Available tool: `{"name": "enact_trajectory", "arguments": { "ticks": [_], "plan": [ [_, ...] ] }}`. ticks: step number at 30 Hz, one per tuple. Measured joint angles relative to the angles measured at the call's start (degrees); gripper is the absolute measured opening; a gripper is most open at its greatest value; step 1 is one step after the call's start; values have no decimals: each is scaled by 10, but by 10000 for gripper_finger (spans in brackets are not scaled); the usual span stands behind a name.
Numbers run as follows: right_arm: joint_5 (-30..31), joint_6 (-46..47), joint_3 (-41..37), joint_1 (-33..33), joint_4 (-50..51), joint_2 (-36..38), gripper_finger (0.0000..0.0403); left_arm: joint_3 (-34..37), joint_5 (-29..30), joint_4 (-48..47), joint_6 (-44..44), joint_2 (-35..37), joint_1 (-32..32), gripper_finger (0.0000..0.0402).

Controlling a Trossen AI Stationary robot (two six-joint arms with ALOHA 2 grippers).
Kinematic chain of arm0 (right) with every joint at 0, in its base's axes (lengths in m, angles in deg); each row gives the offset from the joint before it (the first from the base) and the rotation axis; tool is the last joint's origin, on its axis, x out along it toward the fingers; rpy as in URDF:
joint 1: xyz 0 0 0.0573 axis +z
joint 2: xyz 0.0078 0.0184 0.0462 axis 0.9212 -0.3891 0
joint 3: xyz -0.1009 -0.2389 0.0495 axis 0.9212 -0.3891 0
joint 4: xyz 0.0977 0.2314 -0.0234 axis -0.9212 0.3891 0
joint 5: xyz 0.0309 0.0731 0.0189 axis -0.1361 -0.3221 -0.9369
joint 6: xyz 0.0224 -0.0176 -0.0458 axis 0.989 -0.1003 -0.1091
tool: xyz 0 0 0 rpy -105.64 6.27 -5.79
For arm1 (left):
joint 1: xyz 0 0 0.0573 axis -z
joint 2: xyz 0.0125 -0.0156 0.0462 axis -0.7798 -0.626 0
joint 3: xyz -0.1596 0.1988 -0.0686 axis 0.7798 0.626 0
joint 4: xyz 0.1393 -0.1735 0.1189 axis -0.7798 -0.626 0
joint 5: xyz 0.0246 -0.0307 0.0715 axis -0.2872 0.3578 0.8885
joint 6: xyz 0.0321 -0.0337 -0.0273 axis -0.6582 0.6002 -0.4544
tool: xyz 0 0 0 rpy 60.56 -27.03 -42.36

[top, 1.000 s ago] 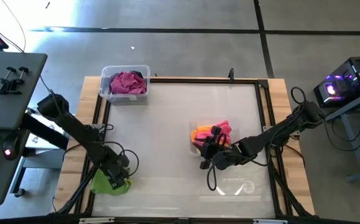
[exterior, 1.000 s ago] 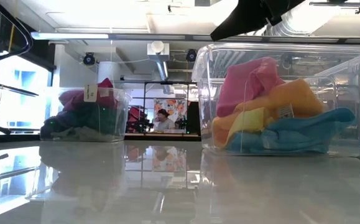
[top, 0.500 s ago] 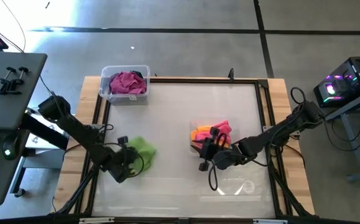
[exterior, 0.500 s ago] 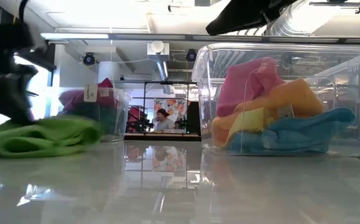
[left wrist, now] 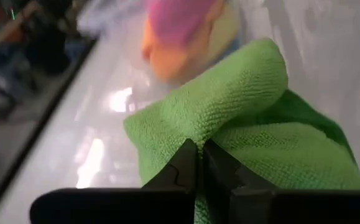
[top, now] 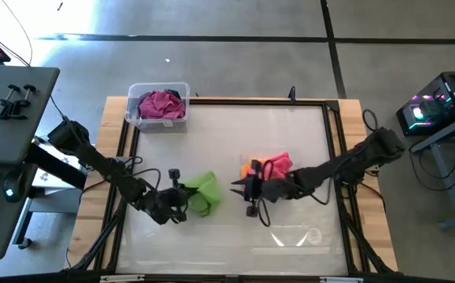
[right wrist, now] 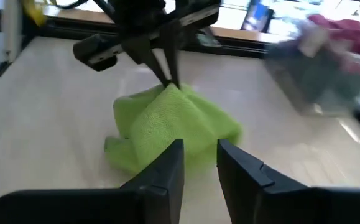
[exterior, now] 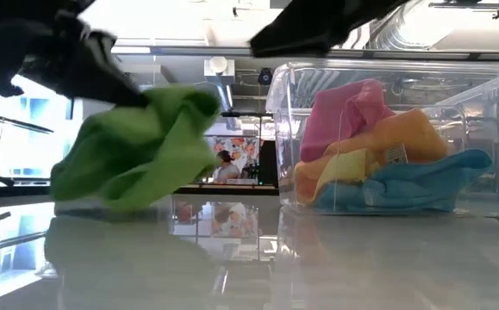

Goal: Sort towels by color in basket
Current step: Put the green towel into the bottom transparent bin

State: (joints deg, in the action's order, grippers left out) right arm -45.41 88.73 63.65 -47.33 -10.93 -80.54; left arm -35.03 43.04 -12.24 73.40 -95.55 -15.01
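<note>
Two bins [top: 158, 108] on glossy white table [top: 306, 134], left claw [top: 186, 191] clamping lime towel [top: 205, 191], right claw [top: 238, 187] parted

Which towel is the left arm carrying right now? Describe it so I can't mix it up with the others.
Start at the white table and find the clear bin of pink and orange cloths near its middle. Just to that bin's left, the left gripper is shut on the lime green towel, facing the open right gripper. It is the only towel outside a bin, and the only bright green one.
</note>
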Motion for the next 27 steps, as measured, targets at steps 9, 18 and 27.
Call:
{"name": "enact_trajectory", "arguments": {
  "ticks": [9, 18, 27],
  "plan": [
    [-172, -42, 1, -66, -142, -73, 196, 0, 0, 184, -189, 1, -13, 1],
    [-152, -107, 1, -46, -223, -99, 203, -1, -40, 341, -295, 1, -31, 1],
    [-167, -132, 1, -32, -290, -99, 172, -1, -225, 417, -306, 2, -56, 1]
  ]
}}
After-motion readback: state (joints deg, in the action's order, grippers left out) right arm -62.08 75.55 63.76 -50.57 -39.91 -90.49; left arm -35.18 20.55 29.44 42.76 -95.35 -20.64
